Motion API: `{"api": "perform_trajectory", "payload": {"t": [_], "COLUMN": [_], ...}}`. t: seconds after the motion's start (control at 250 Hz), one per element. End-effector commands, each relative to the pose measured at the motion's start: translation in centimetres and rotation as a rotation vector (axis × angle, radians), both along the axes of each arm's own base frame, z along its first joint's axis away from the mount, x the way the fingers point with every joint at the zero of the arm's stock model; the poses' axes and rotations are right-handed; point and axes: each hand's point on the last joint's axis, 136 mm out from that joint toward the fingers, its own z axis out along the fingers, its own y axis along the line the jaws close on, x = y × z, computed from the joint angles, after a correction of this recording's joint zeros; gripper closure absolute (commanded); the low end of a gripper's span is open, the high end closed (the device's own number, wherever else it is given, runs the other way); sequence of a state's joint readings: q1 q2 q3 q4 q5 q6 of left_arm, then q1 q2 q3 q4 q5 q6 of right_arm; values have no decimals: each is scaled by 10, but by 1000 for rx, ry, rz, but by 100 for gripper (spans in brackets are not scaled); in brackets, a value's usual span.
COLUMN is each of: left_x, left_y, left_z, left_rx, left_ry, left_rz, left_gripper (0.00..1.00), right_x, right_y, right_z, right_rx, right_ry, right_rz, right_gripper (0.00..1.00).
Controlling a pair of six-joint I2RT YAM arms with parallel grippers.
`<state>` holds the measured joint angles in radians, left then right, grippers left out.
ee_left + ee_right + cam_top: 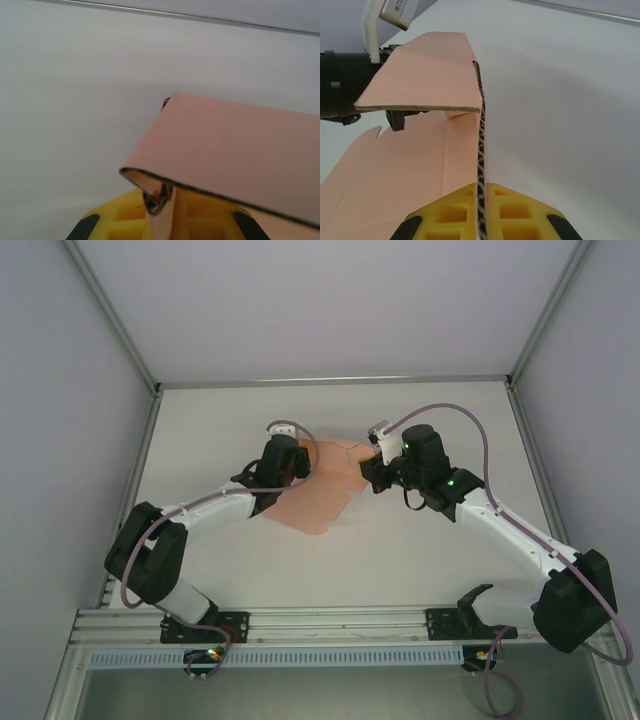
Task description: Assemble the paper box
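Pale walls and an aluminium frame enclosed a white desk (400,560) in the top view. The paper box (315,502), not yet a box but a salmon-pink thin card sheet with tabs and creases, was held up over the desk's middle. The left gripper (298,455) met the sheet at its eleven o'clock side and the right gripper (366,466) at its two o'clock corner. Holding opposite ends this way probably let one arm anchor the card while the other worked a panel along its crease.

From the left wrist camera, the left gripper (162,220) was clenched on a strip of the card that ran down between its yellow pads. A wide pink panel (235,150) leaned over from three o'clock, tilted above the desk, its dark cut edge showing along the front. That grip looked meant to keep the raised panel from springing flat.

From the right wrist camera, the right gripper (481,212) was clamped on the card's edge, seen edge-on as a thin dark line running toward twelve o'clock. At ten o'clock a flap (420,75) stood lifted off the sheet, with the left arm's black wrist (340,85) behind it at nine o'clock. The rest of the sheet spread flat toward seven o'clock. By my reading, folding had begun but no wall was locked.
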<state>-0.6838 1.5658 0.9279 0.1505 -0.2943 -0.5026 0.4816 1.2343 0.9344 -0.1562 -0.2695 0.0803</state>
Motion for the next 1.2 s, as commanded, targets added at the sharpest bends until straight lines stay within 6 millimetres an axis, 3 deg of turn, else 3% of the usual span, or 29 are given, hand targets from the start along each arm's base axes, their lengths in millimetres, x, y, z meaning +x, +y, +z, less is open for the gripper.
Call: {"api": "perform_trajectory", "payload": {"t": [0.0,0.188,0.391,0.591,0.723,0.875,1.014,1.194], "left_x": [10,11,8,10,9,2,-5,-12], "left_y": [105,101,111,98,60,36,27,26], "left_z": [-26,-28,-23,-21,-26,-27,-12,-1], "left_rx": [374,386,522,584,423,139,-26,-55], "left_ry": [29,75,113,95,74,94,13,-30], "left_rz": [417,393,421,343,150,-22,-127,-186], "left_gripper": [100,100,100,100,94,86,78,70], "right_x": [-13,-9,-13,-10,-8,-12,-20,-27], "right_y": [-1,2,0,3,5,9,16,22], "right_z": [32,26,41,39,36,38,40,45], "right_rx": [28,22,41,46,54,78,114,149], "right_ry": [-55,-39,-81,-73,-68,-71,-59,-56], "right_rz": [24,27,32,33,35,62,113,158], "right_gripper": [100,100,100,100,100,100,100,100]}}
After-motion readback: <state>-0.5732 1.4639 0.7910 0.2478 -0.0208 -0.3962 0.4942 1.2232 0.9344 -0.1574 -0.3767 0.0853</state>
